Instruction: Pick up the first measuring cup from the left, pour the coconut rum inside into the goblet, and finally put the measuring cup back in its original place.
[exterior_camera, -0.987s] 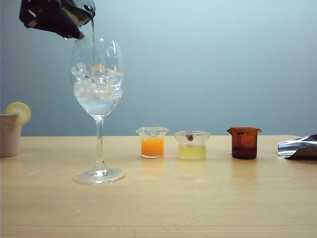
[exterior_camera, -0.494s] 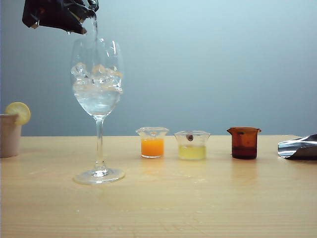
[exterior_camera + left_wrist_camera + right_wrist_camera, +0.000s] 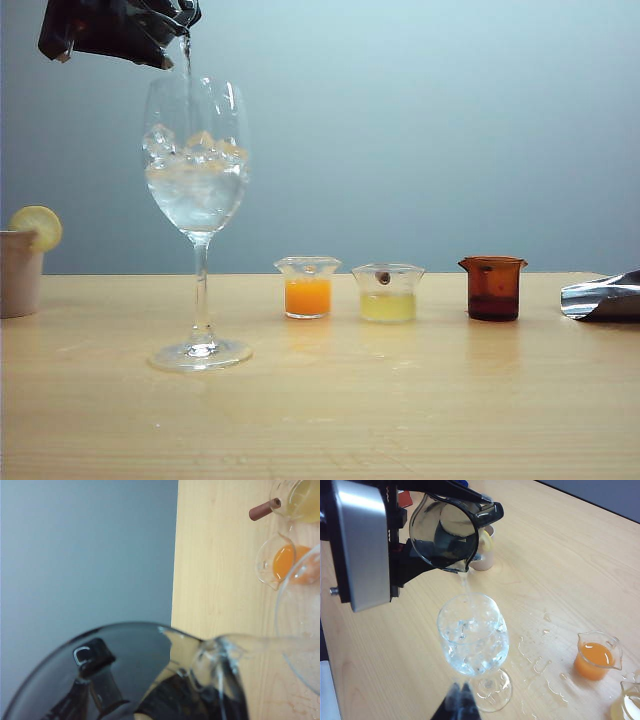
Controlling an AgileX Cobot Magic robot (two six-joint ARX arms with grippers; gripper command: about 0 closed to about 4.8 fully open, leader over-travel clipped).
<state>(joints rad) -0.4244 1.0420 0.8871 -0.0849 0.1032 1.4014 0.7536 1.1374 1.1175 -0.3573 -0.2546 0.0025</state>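
Left gripper [image 3: 437, 535] clamped on the tipped measuring cup [image 3: 442, 532], with the goblet [image 3: 472, 635] directly beneath receiving a thin stream of coconut rum [image 3: 464, 583]. Right gripper [image 3: 460, 705] high above the table, fingertips pressed together, holding nothing.

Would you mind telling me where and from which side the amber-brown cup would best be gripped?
Probably across the straight lower wall of the amber-brown cup, below the flared rim, coming in level from the right of the exterior view, where only the silver foil lies. It stands upright, and the pale yellow cup crowds its other side.
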